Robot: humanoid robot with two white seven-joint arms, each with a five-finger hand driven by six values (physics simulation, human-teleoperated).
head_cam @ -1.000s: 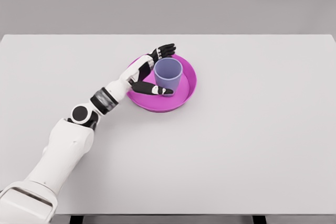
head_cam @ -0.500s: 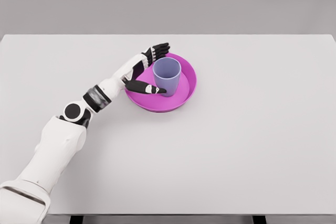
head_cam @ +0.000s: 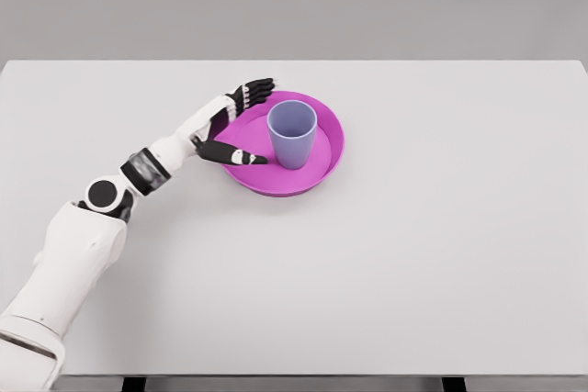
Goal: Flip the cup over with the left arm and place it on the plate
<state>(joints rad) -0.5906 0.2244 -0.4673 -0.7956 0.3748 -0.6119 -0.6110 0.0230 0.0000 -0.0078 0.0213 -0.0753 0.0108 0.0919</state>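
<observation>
One arm only is seen at work, entering from the lower left across the white table [head_cam: 441, 254]. The left hand [head_cam: 230, 123] is held at the left rim of the plate, fingers [head_cam: 255, 89] spread wide and the thumb [head_cam: 230, 155] stretched out over the plate's edge, nothing gripped. A clear gap is seen between the hand and the cup, so contact is judged to be released. Further right, the magenta plate [head_cam: 331, 149] is found with the lavender cup [head_cam: 292, 134] standing upright inside it, mouth up, a little right of centre. The cup's interior is seen to be empty, and nothing else is carried by the plate. Placement is judged complete; an open hand suits a clean withdrawal without the cup being tipped. The right arm is not seen.
</observation>
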